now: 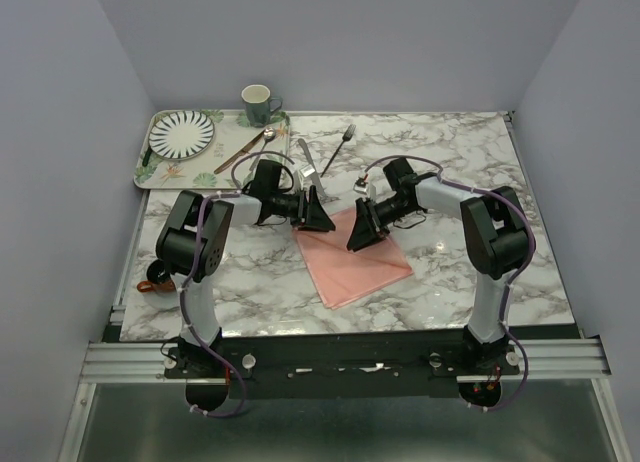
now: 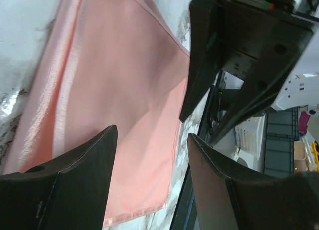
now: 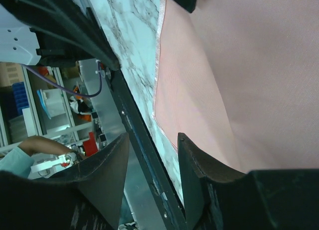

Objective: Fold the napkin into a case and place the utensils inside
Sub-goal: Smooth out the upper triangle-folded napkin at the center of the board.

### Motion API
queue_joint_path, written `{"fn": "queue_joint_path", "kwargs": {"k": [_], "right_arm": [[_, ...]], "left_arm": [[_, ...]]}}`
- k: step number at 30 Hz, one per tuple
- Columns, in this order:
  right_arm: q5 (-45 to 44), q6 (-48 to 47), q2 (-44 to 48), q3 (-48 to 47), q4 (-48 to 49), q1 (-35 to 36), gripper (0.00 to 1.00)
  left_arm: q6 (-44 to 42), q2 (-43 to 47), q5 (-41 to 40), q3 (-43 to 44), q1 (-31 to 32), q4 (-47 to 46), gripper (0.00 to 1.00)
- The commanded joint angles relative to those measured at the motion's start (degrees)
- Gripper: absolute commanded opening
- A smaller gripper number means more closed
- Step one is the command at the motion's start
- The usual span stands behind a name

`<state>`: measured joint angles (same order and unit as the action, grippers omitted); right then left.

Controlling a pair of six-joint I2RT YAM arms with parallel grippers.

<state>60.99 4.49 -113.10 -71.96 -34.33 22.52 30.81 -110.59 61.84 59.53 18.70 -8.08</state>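
Note:
The salmon-pink napkin (image 1: 358, 267) lies flat on the marble table as a broad folded rectangle; no narrow case shape is in view. My left gripper (image 1: 316, 216) hovers over its far-left corner, open, nothing between the fingers (image 2: 152, 133). The pink cloth (image 2: 119, 90) shows under the left fingers. My right gripper (image 1: 362, 233) hangs over the far edge, open and empty (image 3: 153, 136), the napkin (image 3: 239, 80) beneath it. The two grippers face each other closely. The silver fork (image 1: 338, 148) and knife (image 1: 307, 160) lie on the table behind the grippers.
A floral tray (image 1: 145, 172) at the back left holds a striped plate (image 1: 182, 133), a spoon (image 1: 258, 140) and a brown-handled utensil (image 1: 234, 156). A green mug (image 1: 257, 104) stands on its back right corner. A small dark object (image 1: 155, 275) sits at the table's left edge.

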Motion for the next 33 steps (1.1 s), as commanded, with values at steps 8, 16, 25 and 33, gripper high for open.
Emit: {"fn": "queue_joint_path", "kwargs": {"k": [8,16,25,33], "right_arm": [[3.5,0.2,-1.5,-0.5,0.8,0.9,0.53],[3.8,1.4,-3.5,-1.4,1.3,1.7,0.53],[5.8,1.2,-5.7,4.7,1.7,0.4,0.53],[7.2,-0.8,-5.5,9.7,1.5,-3.4,0.53]], "left_arm": [[2.9,-7.4,-3.0,2.3,-0.5,-5.4,0.65],[3.3,-10.3,-4.3,2.9,-0.5,-6.0,0.63],[1.4,-11.2,-4.9,2.4,-0.7,-4.1,0.62],[0.1,-11.9,-5.9,2.7,-1.6,-2.4,0.61]]}}
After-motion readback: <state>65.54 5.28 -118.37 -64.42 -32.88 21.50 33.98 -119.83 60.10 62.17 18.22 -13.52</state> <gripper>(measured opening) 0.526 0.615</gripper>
